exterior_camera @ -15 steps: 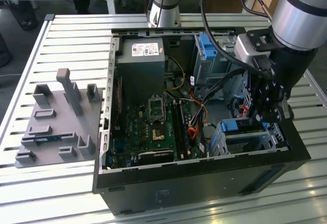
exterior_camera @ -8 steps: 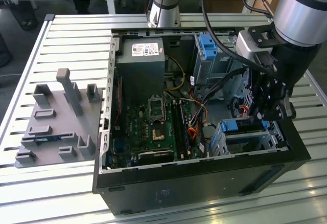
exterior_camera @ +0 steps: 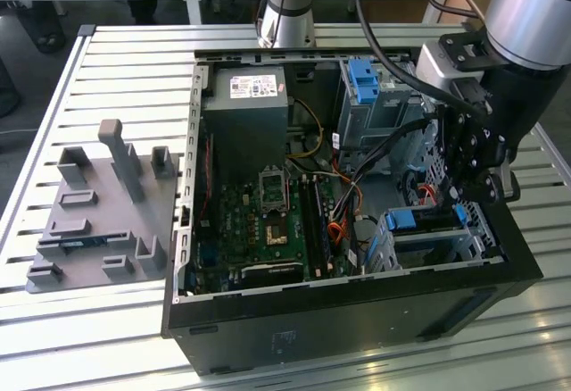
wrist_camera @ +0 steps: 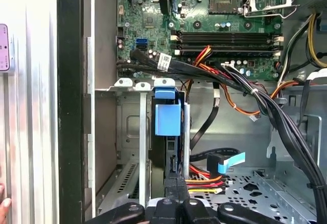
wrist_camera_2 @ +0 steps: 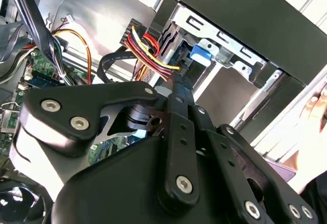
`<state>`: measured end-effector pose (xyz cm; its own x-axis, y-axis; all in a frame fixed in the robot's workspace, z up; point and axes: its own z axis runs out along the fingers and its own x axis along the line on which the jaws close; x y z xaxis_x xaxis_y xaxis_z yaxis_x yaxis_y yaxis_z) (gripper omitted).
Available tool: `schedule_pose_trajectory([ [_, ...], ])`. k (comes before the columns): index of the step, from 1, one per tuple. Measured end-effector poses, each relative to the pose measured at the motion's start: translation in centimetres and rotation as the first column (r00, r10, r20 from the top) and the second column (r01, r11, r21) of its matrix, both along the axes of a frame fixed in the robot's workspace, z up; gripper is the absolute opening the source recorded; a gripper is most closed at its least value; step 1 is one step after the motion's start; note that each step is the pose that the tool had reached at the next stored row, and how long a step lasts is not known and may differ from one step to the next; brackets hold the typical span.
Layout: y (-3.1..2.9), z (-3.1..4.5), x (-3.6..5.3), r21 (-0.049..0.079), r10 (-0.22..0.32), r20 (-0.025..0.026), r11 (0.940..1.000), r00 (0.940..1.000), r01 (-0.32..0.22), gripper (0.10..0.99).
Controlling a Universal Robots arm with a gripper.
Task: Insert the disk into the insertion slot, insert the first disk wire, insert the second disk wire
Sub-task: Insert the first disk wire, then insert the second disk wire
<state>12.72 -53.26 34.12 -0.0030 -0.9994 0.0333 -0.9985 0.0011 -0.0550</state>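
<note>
The gripper [wrist_camera: 173, 199] has its fingers pinched together on the black plug of the red, yellow and black disk wire [wrist_camera: 204, 183], at the rear edge of the disk [wrist_camera: 167, 119]. Whether the plug is fully home I cannot tell. The disk sits inside the insertion slot [wrist_camera: 130, 147], its blue caddy showing. The case wall [wrist_camera: 69, 106] runs close beside the slot. Perforated floor [wrist_camera: 245, 193] lies open on the other side, with a black cable bundle [wrist_camera: 265, 106] crossing nearby.
</note>
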Motion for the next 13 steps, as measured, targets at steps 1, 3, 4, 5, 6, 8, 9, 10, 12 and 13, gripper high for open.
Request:
schedule_pose_trajectory([
  [1,0.00,0.04,0.01,0.000,0.000,-0.0018,1.0000,1.0000,0.000,0.106],
  [3,0.01,0.06,0.01,0.000,0.000,-0.0031,1.0000,1.0000,0.000,0.106],
  [4,0.00,0.08,0.02,0.000,0.000,-0.0034,1.0000,1.0000,0.000,0.106],
  [5,0.00,0.10,0.02,0.000,0.000,-0.0034,1.0000,1.0000,0.000,0.106],
  [6,0.01,0.12,0.02,0.000,0.000,-0.0035,1.0000,1.0000,0.000,0.106],
  [8,0.00,0.15,0.02,0.000,0.000,-0.0035,1.0000,1.0000,0.000,0.106],
  [9,0.00,0.15,0.02,0.000,0.000,-0.0035,1.0000,1.0000,0.000,0.106],
  [10,0.00,0.16,0.02,0.000,0.000,-0.0036,1.0000,1.0000,0.000,0.106],
  [12,0.00,0.17,0.02,0.000,0.000,-0.0035,1.0000,1.0000,0.000,0.106],
  [13,0.00,0.19,0.02,0.000,0.000,-0.0036,1.0000,1.0000,0.000,0.106],
])
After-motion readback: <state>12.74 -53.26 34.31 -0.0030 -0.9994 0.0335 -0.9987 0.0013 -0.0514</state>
